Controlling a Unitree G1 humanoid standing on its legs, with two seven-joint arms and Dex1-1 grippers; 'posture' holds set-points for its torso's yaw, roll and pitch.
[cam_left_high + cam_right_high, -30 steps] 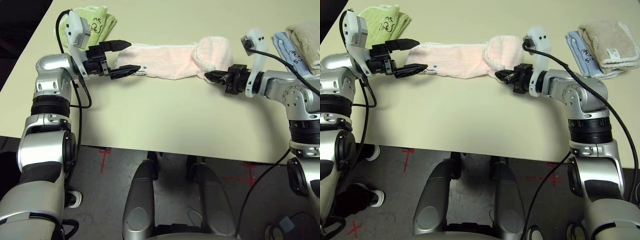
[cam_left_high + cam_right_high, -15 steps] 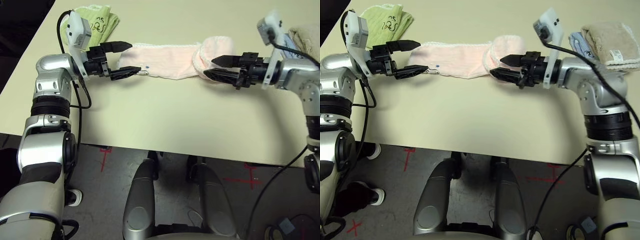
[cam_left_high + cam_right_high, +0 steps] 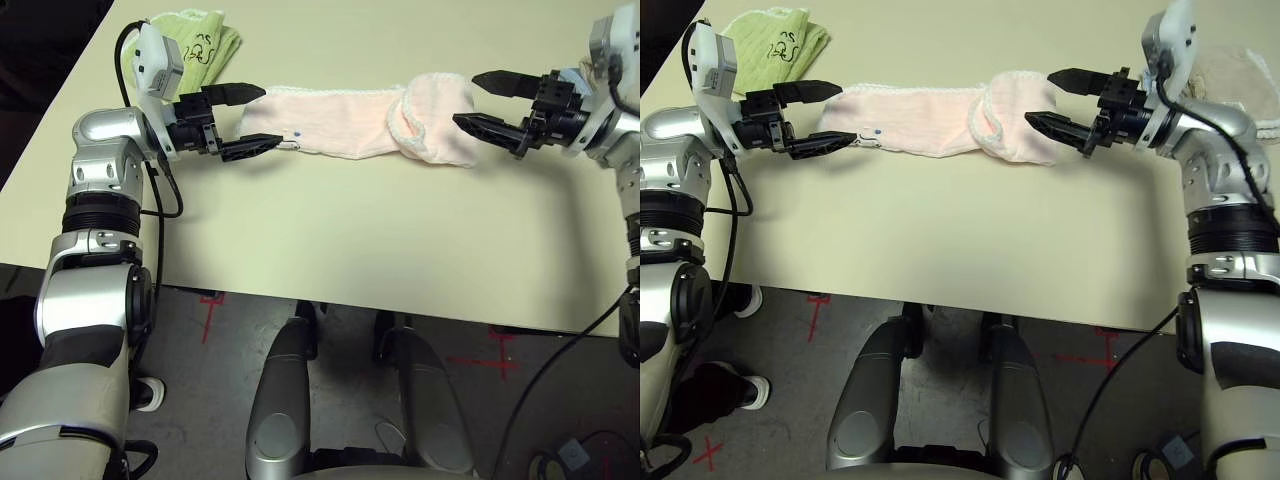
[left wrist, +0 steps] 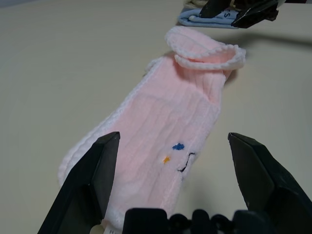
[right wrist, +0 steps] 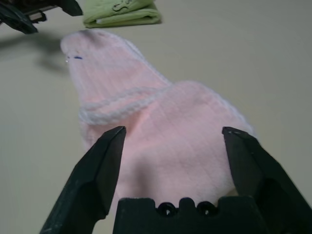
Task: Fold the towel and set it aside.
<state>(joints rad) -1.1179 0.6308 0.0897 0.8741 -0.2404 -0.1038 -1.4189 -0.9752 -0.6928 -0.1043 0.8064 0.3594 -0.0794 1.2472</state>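
The pale pink towel (image 3: 340, 120) lies as a long strip across the far half of the table. Its right end is folded back over itself into a rounded flap (image 3: 435, 110). My left gripper (image 3: 258, 118) is open, one black finger on each side of the towel's left end. In the left wrist view the towel (image 4: 170, 126) runs away between the fingers (image 4: 92, 180), a small dark embroidered mark near them. My right gripper (image 3: 466, 99) is open at the folded right end. The right wrist view shows the towel (image 5: 165, 141) between the fingers (image 5: 97, 170), which hold nothing.
A light green towel (image 3: 195, 40) lies at the far left, just behind my left gripper. A beige folded cloth (image 3: 1240, 70) sits at the far right behind my right arm, with a blue cloth (image 4: 195, 19) beside it. The table's front edge (image 3: 350, 310) runs below.
My right gripper has opened, let go of the towel's folded end, and drawn back to the right. The folded flap still lies about where it was. The left gripper has not moved.
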